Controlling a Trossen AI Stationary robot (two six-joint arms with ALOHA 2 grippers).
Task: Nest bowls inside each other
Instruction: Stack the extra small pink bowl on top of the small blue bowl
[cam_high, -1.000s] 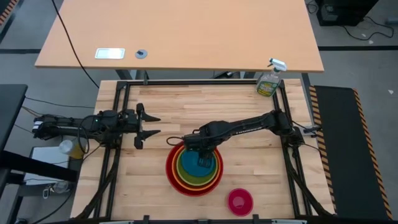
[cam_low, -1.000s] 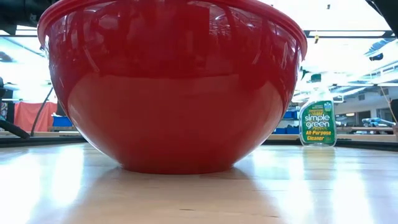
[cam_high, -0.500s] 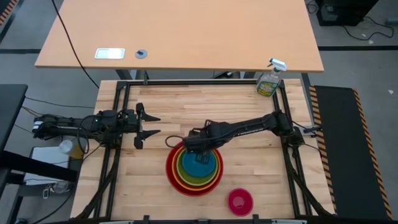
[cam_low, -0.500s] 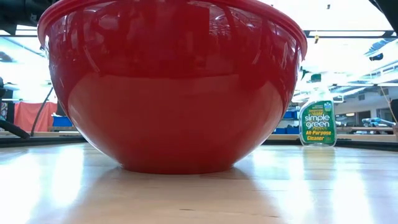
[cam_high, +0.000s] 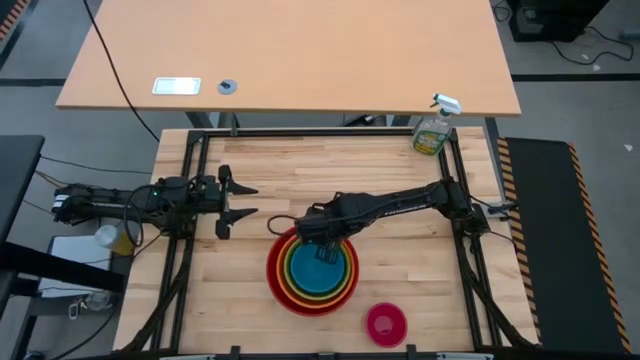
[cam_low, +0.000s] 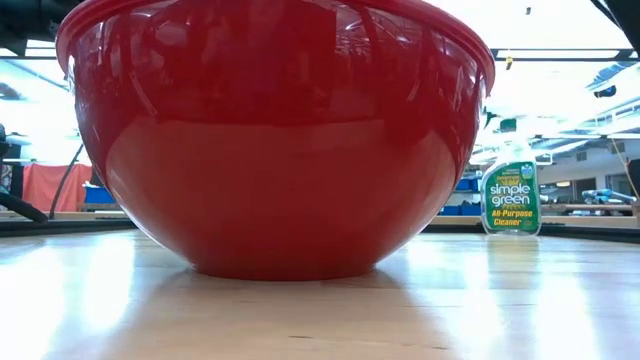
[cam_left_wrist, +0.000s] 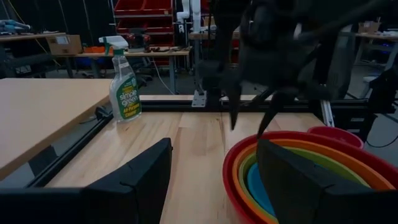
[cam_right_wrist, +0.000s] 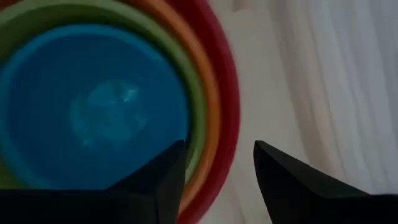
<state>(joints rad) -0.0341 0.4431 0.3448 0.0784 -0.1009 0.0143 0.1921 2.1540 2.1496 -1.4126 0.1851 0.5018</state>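
Observation:
Four bowls sit nested near the table's middle front: the red bowl (cam_high: 275, 283) outermost, then the orange bowl (cam_high: 350, 283), the green bowl (cam_high: 291, 262) and the blue bowl (cam_high: 322, 274) (cam_right_wrist: 93, 106) innermost. A small pink bowl (cam_high: 386, 322) stands alone on the table to the nest's near right. My right gripper (cam_high: 322, 243) (cam_right_wrist: 217, 168) hangs open above the nest's far rim, pointing steeply down, touching nothing. Open too, my left gripper (cam_high: 252, 201) (cam_left_wrist: 214, 180) waits level at the table's left side.
A green spray bottle (cam_high: 432, 130) (cam_low: 511, 195) stands at the table's far right corner. In the low view the red bowl (cam_low: 280, 140) fills most of the picture. Bare wood lies around the nest, between it and the left gripper and behind it.
My right gripper has risen from over the blue bowl, shifted a little toward the table's far edge and tipped slightly. The blue bowl stays nested in the green one.

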